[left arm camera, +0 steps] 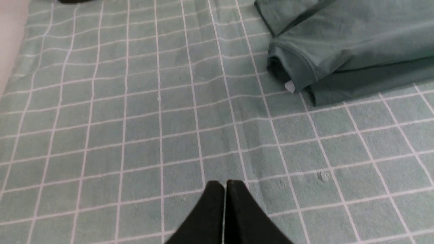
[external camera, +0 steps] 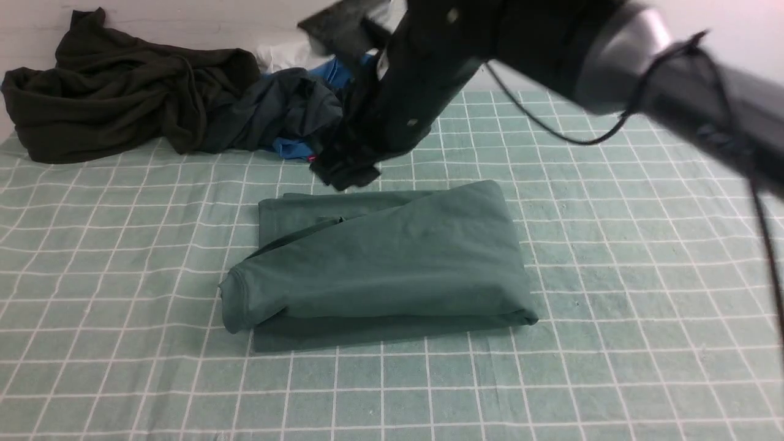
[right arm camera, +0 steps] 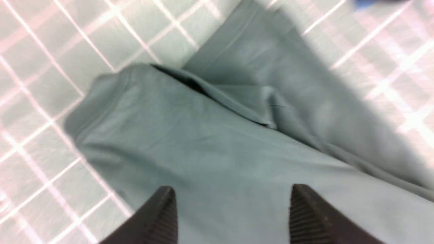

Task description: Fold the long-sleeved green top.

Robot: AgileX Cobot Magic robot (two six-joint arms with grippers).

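The green long-sleeved top lies folded into a thick rectangle in the middle of the checked cloth, with a rolled fold at its near left corner. My right gripper moves open high above the top, nothing between its ribbed fingers. In the front view that gripper shows blurred over the top's far left edge. My left gripper is shut and empty above bare checked cloth, well apart from the top's corner. It does not show in the front view.
A very dark olive-black garment is heaped at the far left. Beside it lie a dark grey garment, a blue cloth and a white one. The checked cloth covers the table.
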